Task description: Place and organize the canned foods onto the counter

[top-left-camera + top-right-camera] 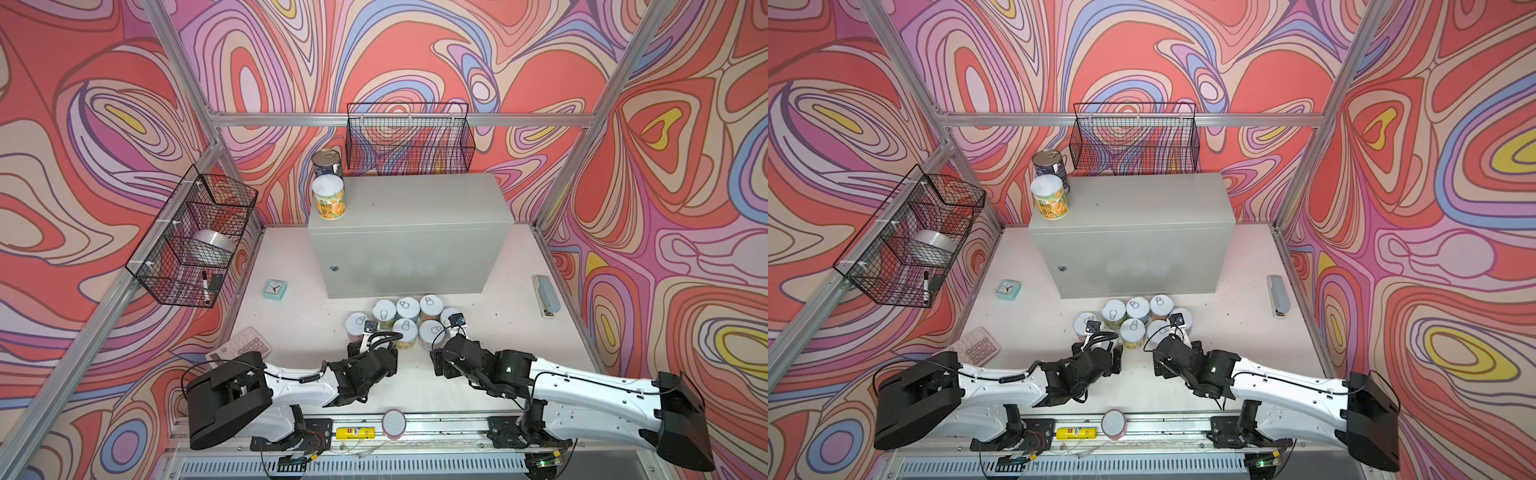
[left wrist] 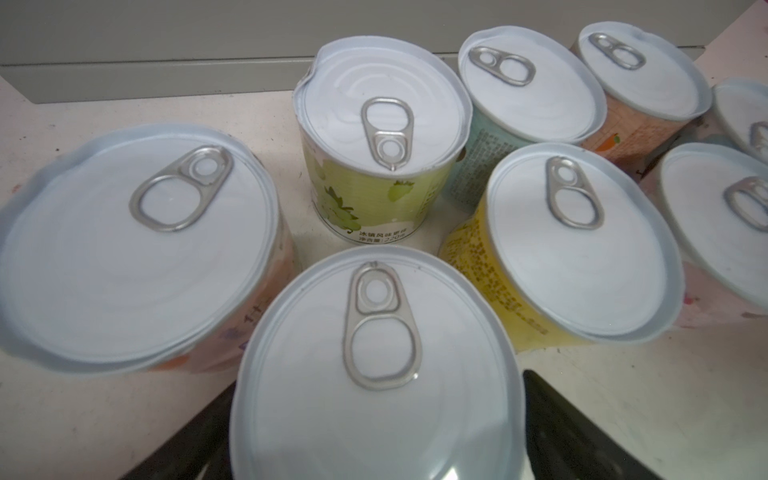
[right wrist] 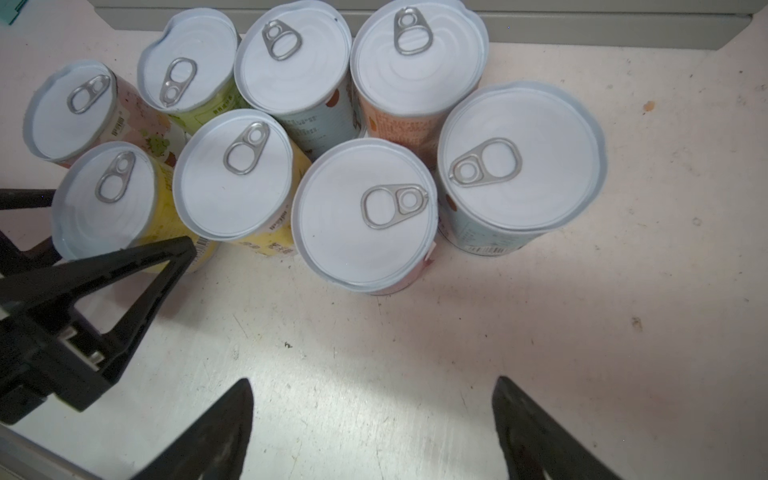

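Eight short tins (image 1: 408, 308) stand upright in a tight cluster on the bench (image 1: 291, 328), in the lower middle of both top views and just in front of the grey metal cabinet (image 1: 415, 208). Their long axes are vertical, white lids up, and the pull tabs point in different directions. Two taller tins stand upright on the cabinet's top at its left edge, above the centre of the frame. The yellow-orange tin (image 1: 328, 201) is in front and the dark blue tin (image 1: 327, 163) is right behind it, at the far corner.

The left pincer (image 2: 374, 409) is spread wide astride a yellow-labelled tin (image 3: 104, 199), one finger on each side. That tin sits on the bench, and whether the pads press it cannot be told. The right pincer (image 3: 372, 382) gapes wide and empty over bare bench, just short of a pinkish-labelled tin (image 3: 363, 216).

The left arm (image 1: 299, 382) and right arm (image 1: 582, 386) come in from the lower edge of the top views. Their forearms lie low and angle inward, with the wrists tipped down at the cluster.
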`<action>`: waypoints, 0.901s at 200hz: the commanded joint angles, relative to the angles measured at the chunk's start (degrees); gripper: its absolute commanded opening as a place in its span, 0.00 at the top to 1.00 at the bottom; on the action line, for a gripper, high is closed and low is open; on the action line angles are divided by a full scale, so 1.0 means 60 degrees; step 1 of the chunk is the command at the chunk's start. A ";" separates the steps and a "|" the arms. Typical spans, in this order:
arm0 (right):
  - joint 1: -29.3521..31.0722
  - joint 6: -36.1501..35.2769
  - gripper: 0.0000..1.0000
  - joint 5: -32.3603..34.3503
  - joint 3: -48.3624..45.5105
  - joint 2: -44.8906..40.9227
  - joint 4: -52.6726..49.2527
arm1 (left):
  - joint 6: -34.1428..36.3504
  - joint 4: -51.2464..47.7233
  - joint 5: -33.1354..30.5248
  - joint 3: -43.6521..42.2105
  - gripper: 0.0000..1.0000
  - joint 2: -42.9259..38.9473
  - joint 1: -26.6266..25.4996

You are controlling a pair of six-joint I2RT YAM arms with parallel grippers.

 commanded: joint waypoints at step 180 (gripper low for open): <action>0.0062 -0.0241 0.06 0.0479 -0.0339 -0.0445 0.0034 | -0.1051 -0.0523 -0.0686 0.1127 0.00 0.1612 0.0533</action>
